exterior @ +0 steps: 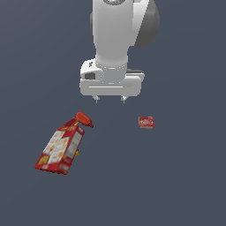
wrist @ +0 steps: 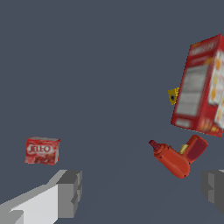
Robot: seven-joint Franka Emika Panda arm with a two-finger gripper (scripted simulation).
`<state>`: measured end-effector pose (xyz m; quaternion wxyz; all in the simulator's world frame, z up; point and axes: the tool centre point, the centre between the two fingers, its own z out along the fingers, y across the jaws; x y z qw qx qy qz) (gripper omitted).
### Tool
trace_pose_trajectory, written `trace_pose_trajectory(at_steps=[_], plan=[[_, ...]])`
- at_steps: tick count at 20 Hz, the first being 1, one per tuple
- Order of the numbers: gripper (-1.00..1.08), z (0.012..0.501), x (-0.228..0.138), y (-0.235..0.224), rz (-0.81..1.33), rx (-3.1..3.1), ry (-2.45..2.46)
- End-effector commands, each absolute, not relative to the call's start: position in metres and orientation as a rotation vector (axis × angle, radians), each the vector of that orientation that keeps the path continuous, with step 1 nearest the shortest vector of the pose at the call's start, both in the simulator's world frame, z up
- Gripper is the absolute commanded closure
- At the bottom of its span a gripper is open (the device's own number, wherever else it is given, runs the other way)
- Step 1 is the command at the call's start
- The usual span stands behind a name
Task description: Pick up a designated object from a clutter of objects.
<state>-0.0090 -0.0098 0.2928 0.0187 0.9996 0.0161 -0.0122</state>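
Observation:
The designated object, a small flat red box [exterior: 146, 122] with a white logo patch, lies alone on the grey floor toward the exterior view's right; the wrist view shows it [wrist: 42, 150] too. The clutter sits toward the exterior view's left: a large red-yellow-white carton [exterior: 60, 149] lying flat, with a red power drill at its far end. The wrist view shows the carton [wrist: 202, 87] and the power drill lying on its side. My gripper [exterior: 110, 100] hangs open above the floor, between the small box and the clutter, holding nothing. Both grey fingertips [wrist: 70, 192] show in the wrist view.
A small yellow item [wrist: 173, 95] peeks out from under the carton's edge. The dark grey floor [exterior: 176, 185] stretches around the objects.

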Motion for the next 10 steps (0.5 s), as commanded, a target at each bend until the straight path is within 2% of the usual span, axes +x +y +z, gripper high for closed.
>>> trace_pose_trajectory(at_steps=[1, 10], plan=[[-0.92, 0.284, -0.008, -0.003, -0.039, 3.098, 0.125], [-0.92, 0.234, -0.008, 0.039, -0.041, 3.031, 0.570]])
